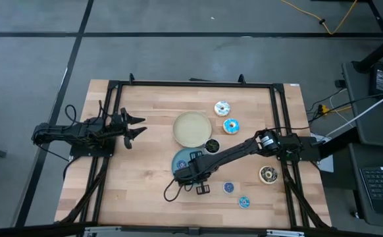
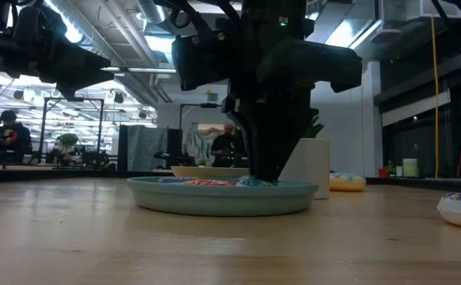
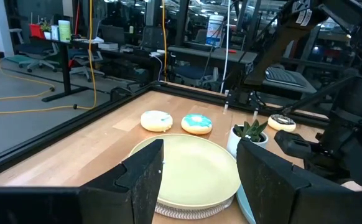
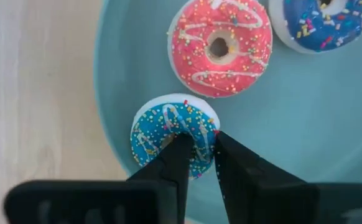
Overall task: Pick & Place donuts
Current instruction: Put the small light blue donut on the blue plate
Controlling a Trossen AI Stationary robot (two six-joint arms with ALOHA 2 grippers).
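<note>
My right gripper [image 4: 198, 140] reaches down into the light-blue plate [image 1: 176, 157] and is shut on a tiny blue sprinkled donut [image 4: 159, 130]. On the same plate lie a pink tiny donut [image 4: 220, 45] and another blue one [image 4: 321, 22]. The white-iced donut [image 1: 222, 108] and the light-blue-iced donut [image 1: 231, 126] lie by the far right of the table. The dark brown donut [image 1: 268, 174] and two tiny blue ones [image 1: 229, 187] [image 1: 244, 202] lie near the right edge. My left gripper [image 3: 196, 186] waits open at the table's left, facing the cream plate [image 3: 193, 171]. My right gripper holds the tiny blue donut by one side of its ring [image 4: 201, 134]. One finger [image 4: 175, 155] goes into the hole and the other finger [image 4: 231, 158] stands outside the rim. The fingers come from above, pointing down. The donut lies flat on the light-blue plate [image 4: 280, 112].
A small potted plant [image 1: 212, 145] stands between the two plates, close to my right arm. The cream plate [image 1: 192, 128] sits just beyond the blue one. A dark frame [image 1: 191, 83] runs around the table. Bare wood [image 1: 132, 184] lies left of the plates.
</note>
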